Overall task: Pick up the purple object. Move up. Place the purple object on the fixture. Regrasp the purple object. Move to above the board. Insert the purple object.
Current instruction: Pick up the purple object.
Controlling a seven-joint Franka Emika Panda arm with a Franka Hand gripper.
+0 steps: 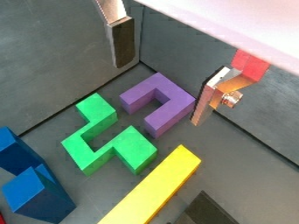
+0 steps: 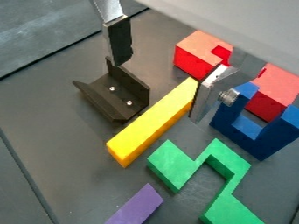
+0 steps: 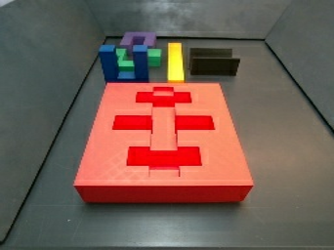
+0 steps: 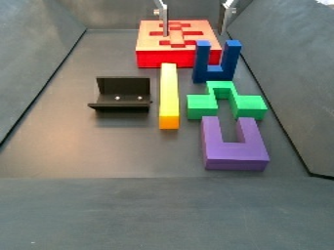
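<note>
In a wrist view, the end effector (image 1: 163, 77) hangs spread above the purple object (image 1: 159, 101), holding nothing.

Dark floor (image 4: 53, 107), board (image 4: 177, 39), fixture (image 4: 120, 96), purple object (image 4: 235, 143), open gripper (image 1: 163, 74) above

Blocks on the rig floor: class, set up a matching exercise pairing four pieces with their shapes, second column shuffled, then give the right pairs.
Things:
1. purple object
2. yellow block
3. fixture
4. board

Shapes:
A. long straight bar
B. thick slab with recessed cut-outs
C. U-shaped block with two prongs
D. dark L-shaped bracket

Pairs: 1-C, 2-A, 3-D, 4-B

The gripper hangs open above the pieces, holding nothing.
</note>
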